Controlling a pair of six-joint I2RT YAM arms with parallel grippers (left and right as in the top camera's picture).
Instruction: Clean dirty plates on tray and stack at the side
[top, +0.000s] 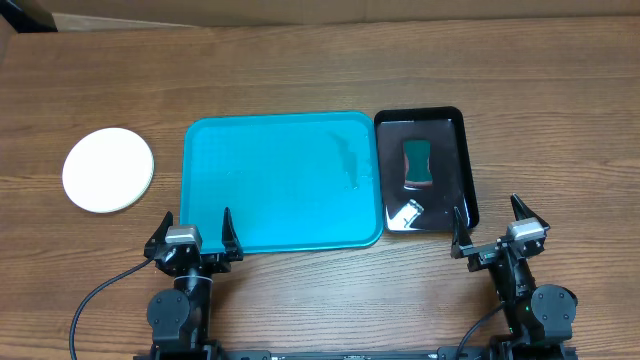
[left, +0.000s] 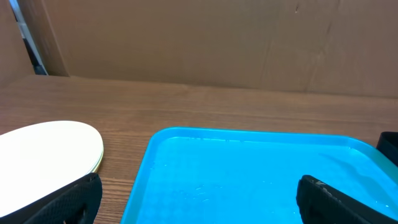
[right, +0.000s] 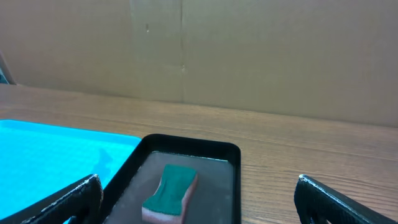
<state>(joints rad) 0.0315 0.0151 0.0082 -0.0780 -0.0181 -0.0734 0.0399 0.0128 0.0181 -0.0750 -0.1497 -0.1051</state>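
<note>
The turquoise tray (top: 280, 180) lies mid-table with no plates on it; only a faint wet smear shows near its right side. It also shows in the left wrist view (left: 249, 174). A stack of plates (top: 108, 169) sits on the table left of the tray, white plate on top, with a yellow-green rim showing beneath in the left wrist view (left: 46, 149). The light blue plate is hidden. My left gripper (top: 194, 237) is open and empty at the tray's near left corner. My right gripper (top: 496, 232) is open and empty near the black tray's near edge.
A glossy black tray (top: 463, 150) stands right of the turquoise tray, holding a green sponge (top: 418, 163) and a small crumpled white scrap (top: 407, 212). The sponge shows in the right wrist view (right: 169, 190). A cardboard wall runs along the table's far edge.
</note>
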